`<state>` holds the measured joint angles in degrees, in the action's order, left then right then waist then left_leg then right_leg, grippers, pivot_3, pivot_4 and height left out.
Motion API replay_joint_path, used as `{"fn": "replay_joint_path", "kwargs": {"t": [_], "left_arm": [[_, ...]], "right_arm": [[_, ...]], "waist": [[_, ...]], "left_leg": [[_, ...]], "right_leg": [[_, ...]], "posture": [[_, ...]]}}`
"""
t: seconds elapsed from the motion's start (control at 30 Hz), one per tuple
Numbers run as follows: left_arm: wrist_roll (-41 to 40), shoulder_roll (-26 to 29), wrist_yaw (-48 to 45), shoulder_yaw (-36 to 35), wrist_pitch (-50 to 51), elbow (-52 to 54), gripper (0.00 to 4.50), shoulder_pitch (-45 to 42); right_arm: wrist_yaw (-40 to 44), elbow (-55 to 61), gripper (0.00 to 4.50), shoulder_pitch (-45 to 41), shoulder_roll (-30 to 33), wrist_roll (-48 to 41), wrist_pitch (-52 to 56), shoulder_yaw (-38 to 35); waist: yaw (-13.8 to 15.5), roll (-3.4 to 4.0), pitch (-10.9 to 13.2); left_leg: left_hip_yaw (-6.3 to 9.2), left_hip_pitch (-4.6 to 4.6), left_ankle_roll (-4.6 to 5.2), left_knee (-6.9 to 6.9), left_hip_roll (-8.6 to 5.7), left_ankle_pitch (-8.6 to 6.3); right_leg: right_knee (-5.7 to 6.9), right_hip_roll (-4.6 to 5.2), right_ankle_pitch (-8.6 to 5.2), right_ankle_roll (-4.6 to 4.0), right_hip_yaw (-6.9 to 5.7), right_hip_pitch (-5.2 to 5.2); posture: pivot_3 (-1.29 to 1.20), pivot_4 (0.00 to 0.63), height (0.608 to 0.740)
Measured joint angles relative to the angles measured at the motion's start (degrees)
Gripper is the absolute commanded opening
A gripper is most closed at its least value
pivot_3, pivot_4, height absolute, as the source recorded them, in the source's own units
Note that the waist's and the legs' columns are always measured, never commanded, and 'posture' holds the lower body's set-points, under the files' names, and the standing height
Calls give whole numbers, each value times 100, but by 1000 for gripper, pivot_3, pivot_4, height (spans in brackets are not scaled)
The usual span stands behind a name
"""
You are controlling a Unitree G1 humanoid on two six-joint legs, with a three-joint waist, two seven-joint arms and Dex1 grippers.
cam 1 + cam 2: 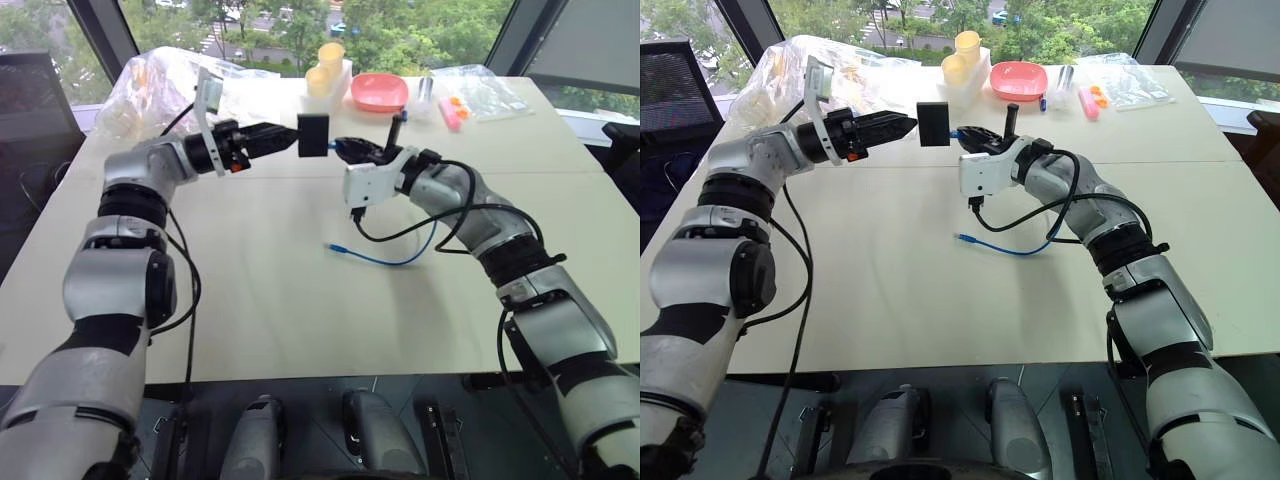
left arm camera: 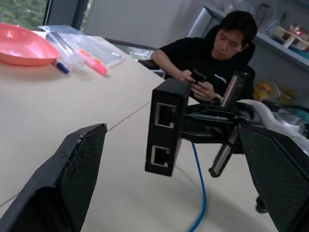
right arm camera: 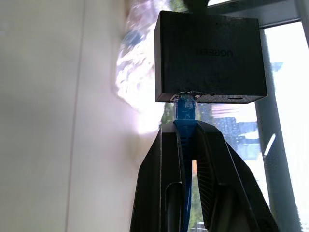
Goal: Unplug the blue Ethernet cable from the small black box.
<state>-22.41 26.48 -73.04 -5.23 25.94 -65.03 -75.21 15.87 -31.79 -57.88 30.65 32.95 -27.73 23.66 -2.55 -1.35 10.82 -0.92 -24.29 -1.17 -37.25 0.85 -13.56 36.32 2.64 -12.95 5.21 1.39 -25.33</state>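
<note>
The small black box [image 1: 313, 135] hangs in the air above the table's far middle, carried by the plug of the blue Ethernet cable [image 3: 185, 107] in its right side. My right gripper [image 3: 186, 126] is shut on the cable just behind that plug. The rest of the cable [image 1: 390, 260] droops to the table in a loop, and its free plug [image 1: 336, 249] lies there. My left gripper [image 1: 284, 137] points level at the box from the left and stands open. Its fingers [image 2: 72, 169] spread wide on either side, apart from the box [image 2: 166, 125], which shows two empty sockets.
At the table's far edge stand yellow cups [image 1: 325, 68], a pink plate [image 1: 379, 92], a pink marker [image 1: 448, 115] and clear plastic bags [image 1: 150, 85]. A person [image 2: 212, 53] sits beyond the table with a phone. Bare tabletop [image 1: 270, 290] lies below both arms.
</note>
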Motion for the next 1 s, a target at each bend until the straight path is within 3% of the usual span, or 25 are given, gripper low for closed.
{"fn": "replay_joint_path", "kwargs": {"t": [0.3, 0.43, 0.6, 0.67, 0.93, 1.0], "left_arm": [[326, -297, -2, -151, -416, -473, 4500, -115], [333, -321, 13, -284, -500, -474, 3288, -279], [456, -381, -109, -288, -524, -498, 1134, -280], [482, -410, -168, -289, -524, -510, 511, -280], [599, -271, -347, -316, -376, -603, 546, -276], [576, -119, -515, -397, -172, -645, 546, -272]], "right_arm": [[221, 782, 43, 315, -74, 10, 481, -37], [286, 939, 0, 340, -162, 9, 618, -38], [370, 1037, 0, 389, -197, 18, 729, -39], [416, 1043, 0, 391, -195, 52, 754, -39], [1187, 1700, 3806, 850, 57, -288, 1211, -279], [1798, 2344, 3806, 1461, 56, -1266, 2209, -854]], "waist": [[7, 0, 0], [5, 0, 0], [8, 0, 0], [8, 0, 0], [15, 0, 0], [36, -2, -1]], "left_leg": [[2, -3, 0, 0, 0, 0], [2, -2, 0, 0, 0, 0], [1, -2, 0, -1, 0, 0], [2, -2, 0, -1, 0, 0], [3, -2, 0, -3, 0, 0], [15, -5, 1, -3, 0, 0]], "right_leg": [[2, -1, 0, 0, 0, -4], [2, -1, 0, 0, 0, -3], [3, 0, 0, 0, 0, -3], [4, -1, 0, 0, 0, -3], [6, -1, 1, 0, -1, -3], [1, -1, 1, 1, -8, 6]], "posture": [[0, 150, 740], [0, 150, 740], [0, 150, 740], [0, 150, 740], [0, 150, 740], [0, 150, 740]]}}
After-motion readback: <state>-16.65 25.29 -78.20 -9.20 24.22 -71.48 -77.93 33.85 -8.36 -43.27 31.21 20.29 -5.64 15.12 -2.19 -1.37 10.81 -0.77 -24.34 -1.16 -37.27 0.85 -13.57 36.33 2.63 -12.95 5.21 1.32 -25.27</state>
